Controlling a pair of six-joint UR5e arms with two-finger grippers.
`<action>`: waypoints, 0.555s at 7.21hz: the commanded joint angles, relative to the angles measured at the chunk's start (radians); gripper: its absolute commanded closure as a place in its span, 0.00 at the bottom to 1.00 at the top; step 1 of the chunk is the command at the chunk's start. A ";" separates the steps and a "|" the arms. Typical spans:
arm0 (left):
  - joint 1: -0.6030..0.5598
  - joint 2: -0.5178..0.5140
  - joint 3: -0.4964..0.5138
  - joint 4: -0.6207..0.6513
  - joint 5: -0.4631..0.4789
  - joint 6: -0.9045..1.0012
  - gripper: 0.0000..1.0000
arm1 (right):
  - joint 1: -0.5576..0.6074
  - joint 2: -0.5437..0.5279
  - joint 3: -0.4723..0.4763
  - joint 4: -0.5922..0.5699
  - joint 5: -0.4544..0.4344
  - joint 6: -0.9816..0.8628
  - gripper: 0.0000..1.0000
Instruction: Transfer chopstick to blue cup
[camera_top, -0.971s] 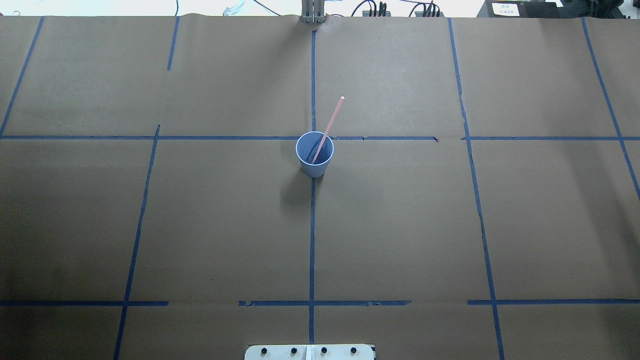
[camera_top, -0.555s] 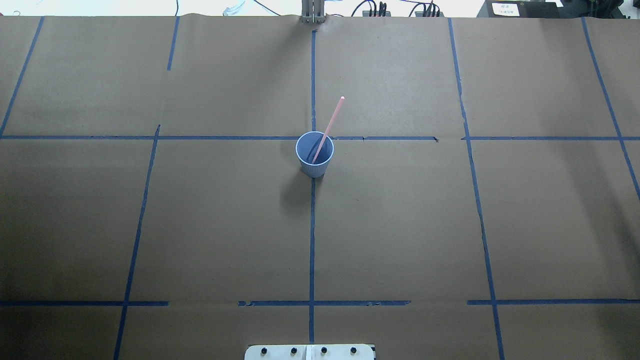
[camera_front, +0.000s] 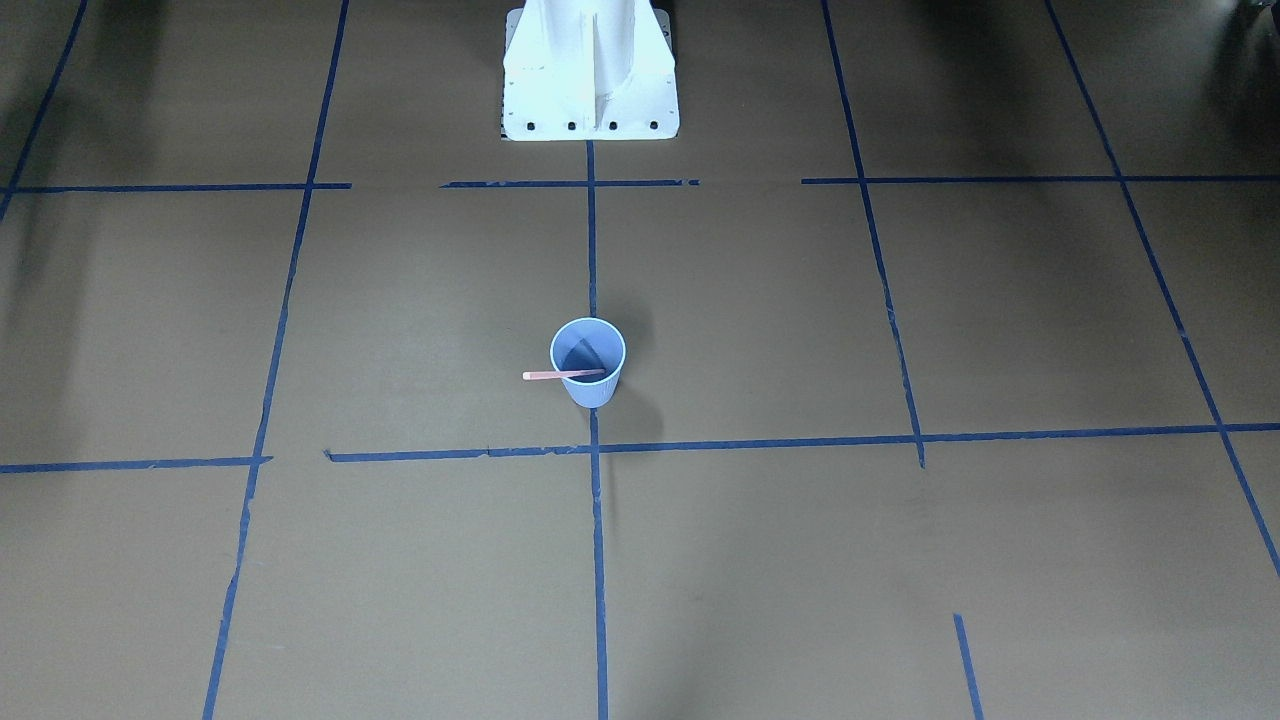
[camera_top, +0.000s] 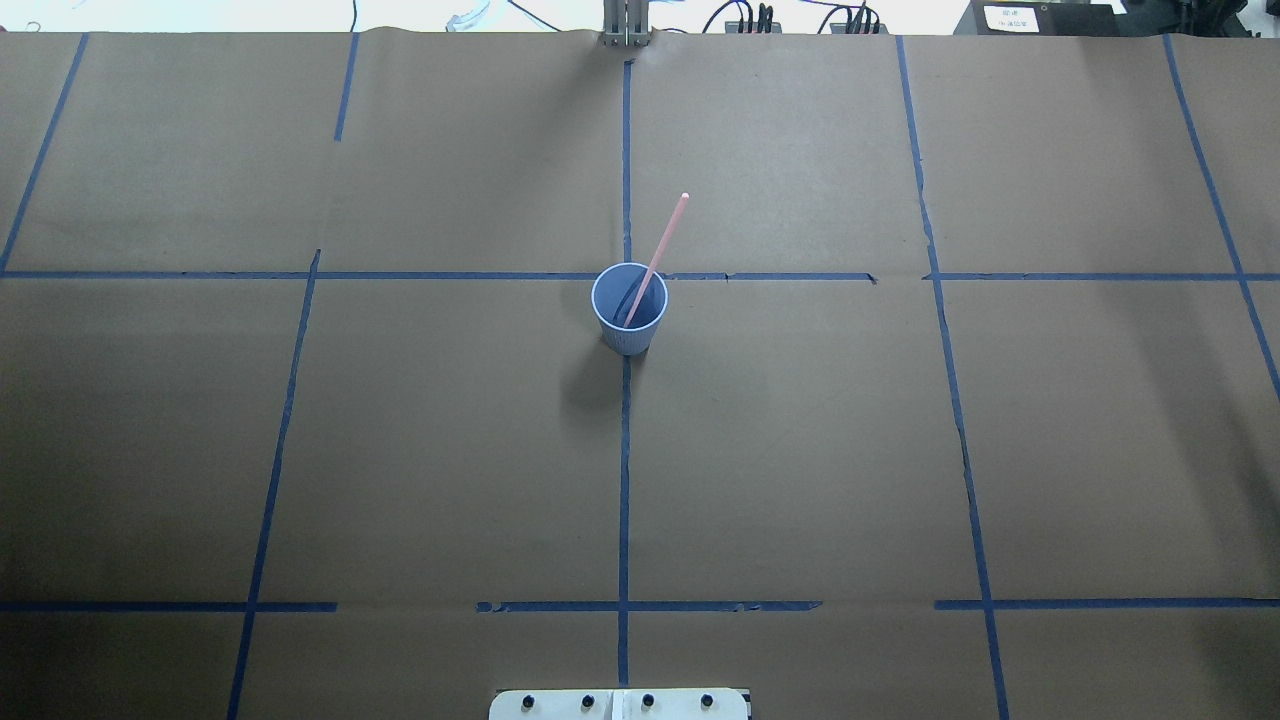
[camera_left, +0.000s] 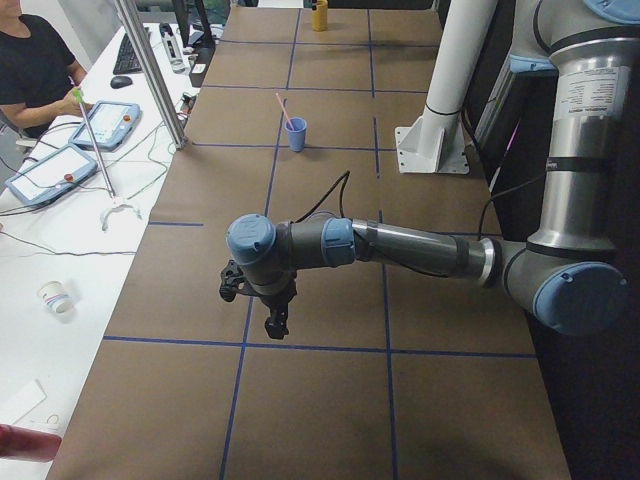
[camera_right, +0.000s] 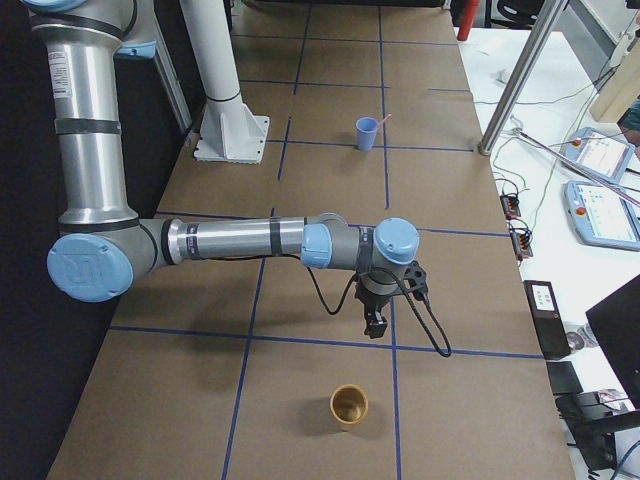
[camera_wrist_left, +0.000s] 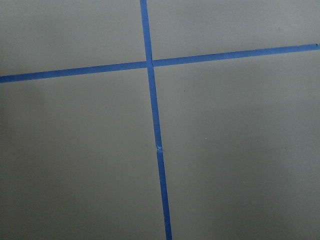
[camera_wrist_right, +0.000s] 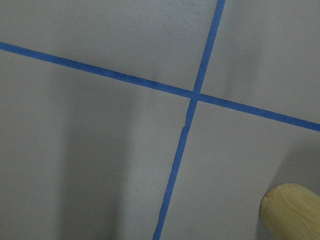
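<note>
- One blue cup (camera_top: 629, 310) stands upright on the brown worktop (camera_top: 800, 450), on the middle tape line, just on the robot's side of a crossing.
- One pink chopstick (camera_top: 660, 245) sits in the blue cup: its lower end is inside, its shaft leans on the rim, and its upper end sticks out away from the robot, toward the robot's right.
- One tan cup (camera_right: 349, 405) stands upright, well apart from the blue cup, toward the worktop's end on the robot's right.
- Blue tape lines (camera_top: 624, 480) cut the worktop into squares around the blue cup.
- One white robot base (camera_front: 590, 70) stands on the worktop, well apart from the blue cup.
- Two arms reach out low over the worktop, one on each side of the blue cup and both well apart from it.
- The left arm (camera_left: 400, 243) points its left fingers (camera_left: 275, 325) down at the worktop; I cannot tell whether they are spread or pressed together.
- The right arm (camera_right: 240, 240) points its right fingers (camera_right: 375, 325) down between the blue cup and the tan cup, near the tan cup; their state I cannot tell either.
- Between the blue cup and each arm lies worktop crossed by tape lines.
</note>
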 joint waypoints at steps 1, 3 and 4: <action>0.000 0.010 0.008 -0.015 0.001 0.001 0.00 | -0.001 0.001 0.004 0.006 0.004 0.000 0.00; 0.000 0.017 0.002 -0.018 0.003 -0.001 0.00 | -0.013 0.001 0.006 0.006 0.006 0.003 0.00; 0.002 0.015 -0.004 -0.025 0.001 -0.001 0.00 | -0.018 0.001 0.007 0.006 0.006 0.003 0.00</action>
